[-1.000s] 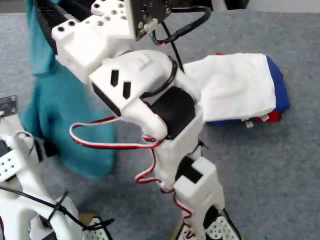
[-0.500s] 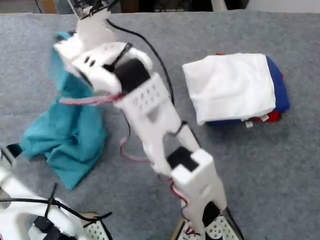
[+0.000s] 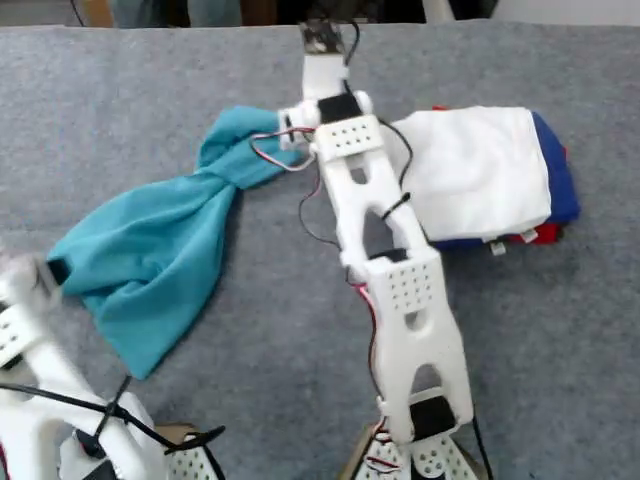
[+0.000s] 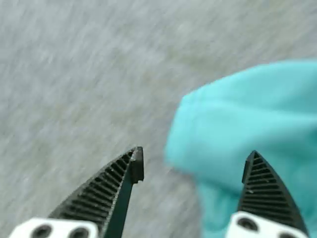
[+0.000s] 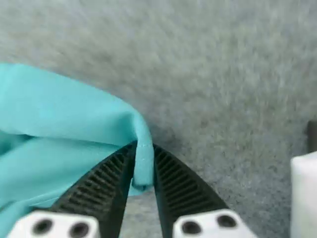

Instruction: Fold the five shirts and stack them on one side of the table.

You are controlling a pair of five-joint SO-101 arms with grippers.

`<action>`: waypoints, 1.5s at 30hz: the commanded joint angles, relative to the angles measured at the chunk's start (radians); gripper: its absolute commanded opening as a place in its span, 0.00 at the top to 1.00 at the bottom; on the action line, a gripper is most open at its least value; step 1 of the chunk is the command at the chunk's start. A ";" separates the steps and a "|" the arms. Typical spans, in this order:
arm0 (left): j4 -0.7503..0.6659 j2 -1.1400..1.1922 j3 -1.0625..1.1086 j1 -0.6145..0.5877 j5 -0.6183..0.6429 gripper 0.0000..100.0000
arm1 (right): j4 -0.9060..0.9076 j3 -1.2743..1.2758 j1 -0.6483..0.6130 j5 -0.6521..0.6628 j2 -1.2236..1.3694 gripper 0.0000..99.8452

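Where it lies left on the table [image 3: 560, 350], the teal shirt [image 3: 150, 250] runs near-left to far-right, no longer bunched; left pincer [image 4: 193, 166] open at its near end, right pincer [image 5: 142, 148] grasping its far corner beside the folded stack [image 3: 480, 170].

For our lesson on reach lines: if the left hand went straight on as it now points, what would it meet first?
Probably the teal shirt: the open left hand straddles its edge, with bare grey table beside it. Depth is unclear.
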 commanded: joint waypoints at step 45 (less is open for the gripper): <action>0.783 1.646 -1.705 0.093 0.652 0.67 | -0.023 -0.154 0.031 -0.112 0.179 0.99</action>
